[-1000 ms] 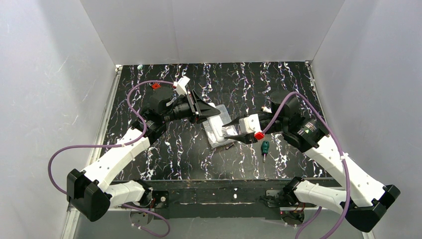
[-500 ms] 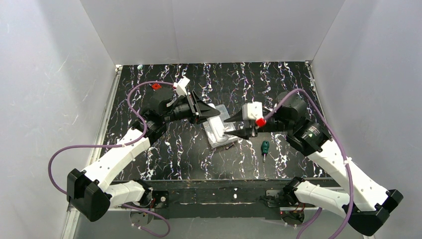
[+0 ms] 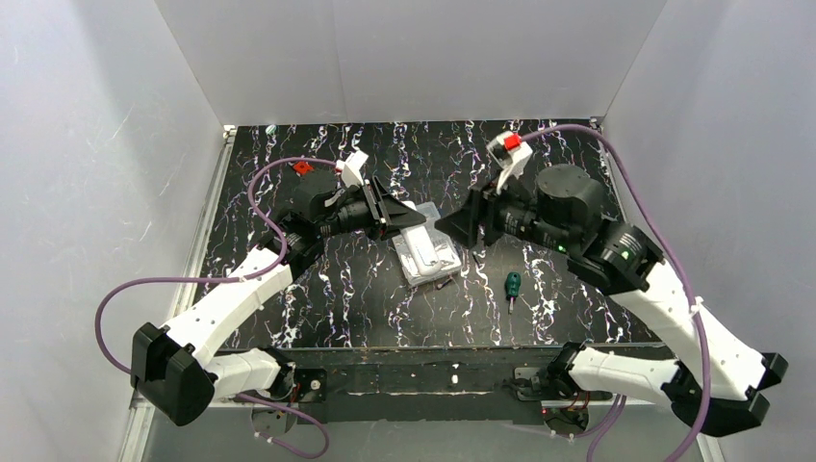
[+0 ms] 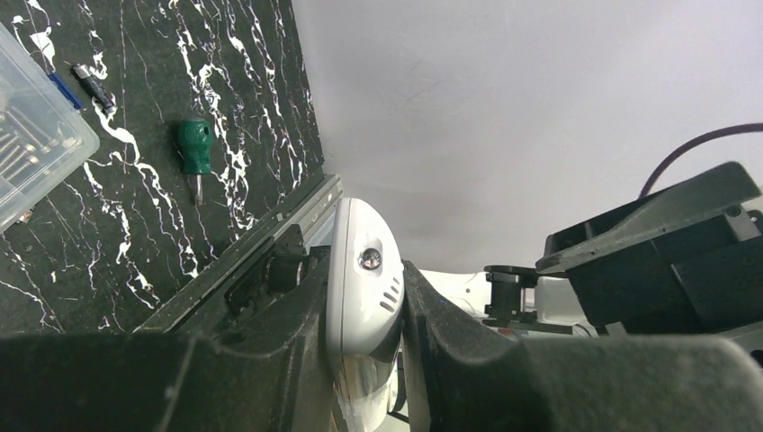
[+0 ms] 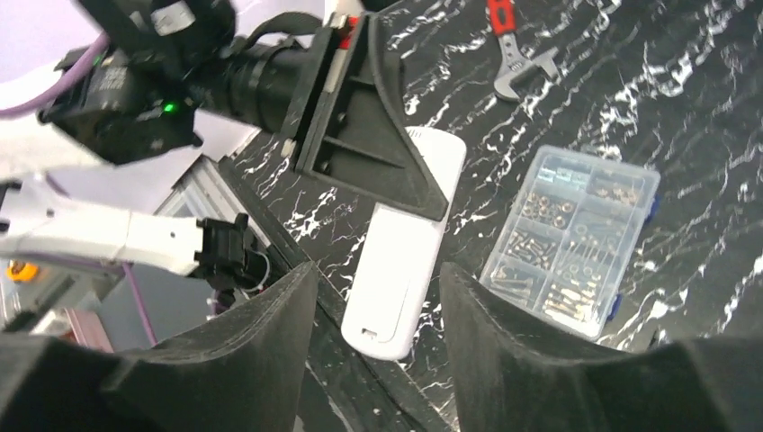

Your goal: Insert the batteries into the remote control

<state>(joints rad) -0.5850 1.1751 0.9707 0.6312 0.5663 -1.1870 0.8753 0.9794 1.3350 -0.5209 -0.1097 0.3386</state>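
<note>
No legible text or markings

Black marbled table (image 3: 366, 298) carries a clear compartment box (image 5: 567, 238), green screwdriver (image 3: 513, 285) and red wrench (image 3: 302, 166).

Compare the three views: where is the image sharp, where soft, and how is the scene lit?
Top external: even light off the white walls, everything sharp. Left wrist: fingers of the left claw dark and soft up close, the green screwdriver beyond crisp. Right wrist: fingers of the right claw blurred, the remote control and clear box in focus.
</note>
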